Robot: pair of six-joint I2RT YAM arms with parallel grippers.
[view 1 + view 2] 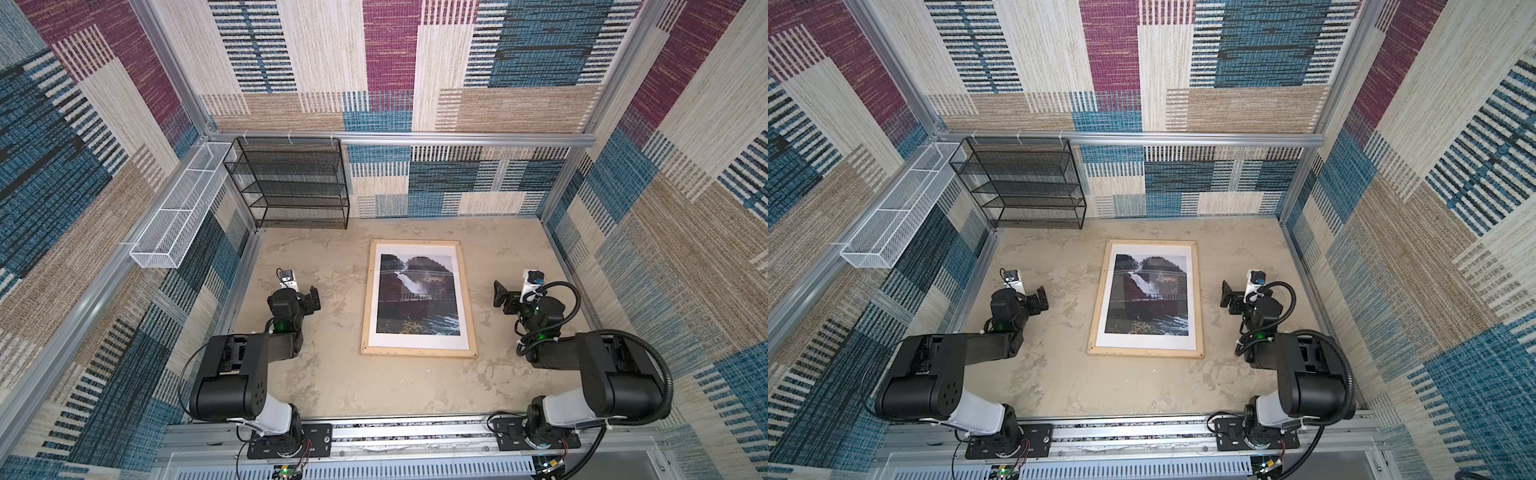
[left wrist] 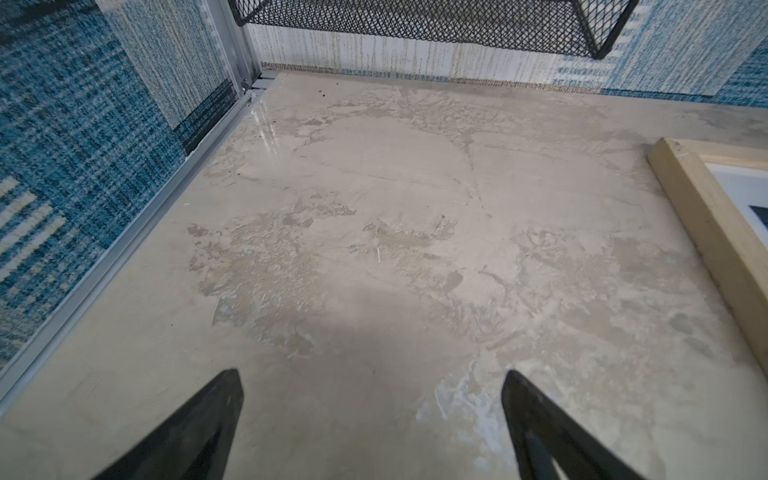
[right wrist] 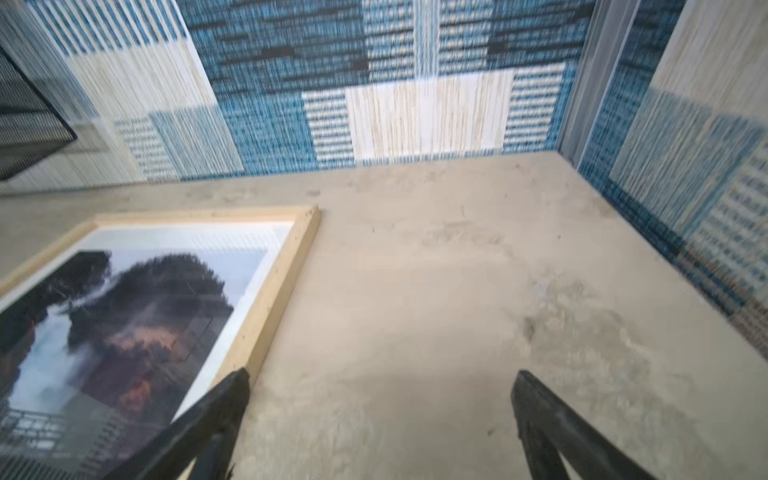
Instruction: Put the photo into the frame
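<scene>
Nearest the lens runs a silver aluminium mounting rail (image 1: 415,434) along the bench front

Left side: left gripper (image 1: 311,300) hangs over the bare mottled beige tabletop (image 1: 332,386), jaws spread wide with nothing between them.

Centre: large rectangular frame of thin pale wood (image 1: 417,354) lies flat on the tabletop. The glossy paper print of a white waterfall between dark cliffs, with bridge and blue water (image 1: 417,295), sits inside it, square to the rails, with a broad white margin all round.

Right side: right gripper (image 1: 501,296) is near the frame's right rail, not touching it, jaws wide and empty.

Judgement: the placing step looks done and the print looks seated. Any next move calls only for checking that the corners lie flat, with both arms kept clear of the wood
</scene>
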